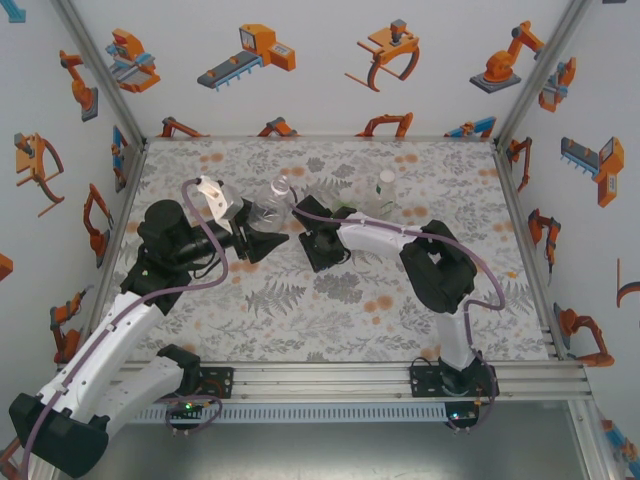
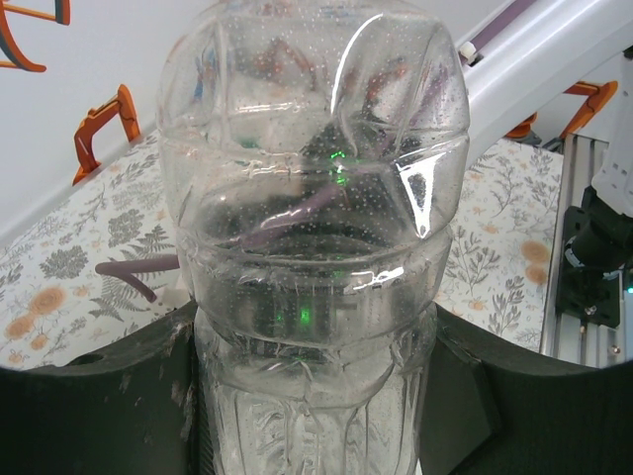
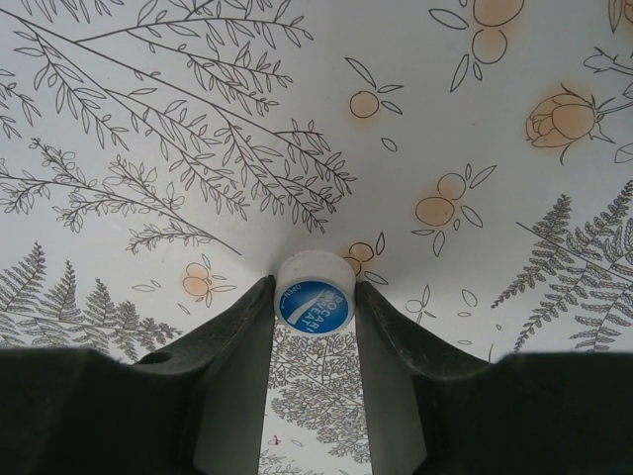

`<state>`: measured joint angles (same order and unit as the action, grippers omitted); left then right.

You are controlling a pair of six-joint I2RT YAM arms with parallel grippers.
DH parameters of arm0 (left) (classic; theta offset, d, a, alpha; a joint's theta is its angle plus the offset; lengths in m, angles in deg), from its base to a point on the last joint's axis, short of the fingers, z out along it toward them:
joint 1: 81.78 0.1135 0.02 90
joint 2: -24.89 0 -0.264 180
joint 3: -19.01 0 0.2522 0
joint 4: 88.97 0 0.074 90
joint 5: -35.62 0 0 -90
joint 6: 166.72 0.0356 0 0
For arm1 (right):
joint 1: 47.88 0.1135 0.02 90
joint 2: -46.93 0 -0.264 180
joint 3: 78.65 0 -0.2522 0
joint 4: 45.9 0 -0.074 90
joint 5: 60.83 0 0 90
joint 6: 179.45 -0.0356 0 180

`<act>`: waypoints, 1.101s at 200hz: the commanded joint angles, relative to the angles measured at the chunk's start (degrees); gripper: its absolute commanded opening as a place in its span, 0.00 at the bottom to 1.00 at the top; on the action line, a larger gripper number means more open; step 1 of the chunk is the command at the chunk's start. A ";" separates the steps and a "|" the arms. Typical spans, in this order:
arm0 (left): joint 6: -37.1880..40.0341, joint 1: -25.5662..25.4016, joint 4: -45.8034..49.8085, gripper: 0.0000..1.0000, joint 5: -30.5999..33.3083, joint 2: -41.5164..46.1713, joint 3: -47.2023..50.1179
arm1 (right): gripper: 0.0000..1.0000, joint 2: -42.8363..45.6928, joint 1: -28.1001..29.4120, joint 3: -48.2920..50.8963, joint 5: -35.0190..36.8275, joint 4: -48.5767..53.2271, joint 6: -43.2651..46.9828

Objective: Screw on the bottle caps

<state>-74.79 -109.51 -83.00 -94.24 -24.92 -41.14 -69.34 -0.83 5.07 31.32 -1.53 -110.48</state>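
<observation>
The white cap [image 3: 313, 300], blue label up, lies against the floral tablecloth [image 3: 148, 119], pinched between my right gripper's [image 3: 314, 287] fingers; my left gripper [image 2: 315, 396] clamps the colourless bottle [image 2: 316, 198] nearby; this cap still needs carrying, seating and twisting, I judge; whether the green-tinted bottle [image 1: 386, 192] is capped, I cannot tell.

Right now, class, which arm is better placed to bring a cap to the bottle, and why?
The right arm: the right gripper pinches the white cap between its fingers, while the left gripper is busy clamping the colourless bottle, likely steadying it.
</observation>
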 commanded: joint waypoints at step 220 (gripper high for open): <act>1.30 -0.72 -0.17 0.00 -0.56 0.22 -1.05 | 0.28 10.17 -0.03 1.52 -1.46 -0.44 0.63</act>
<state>-74.77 -109.77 -82.91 -94.24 -24.92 -41.14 -66.48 -0.83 5.31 31.06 -1.51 -110.46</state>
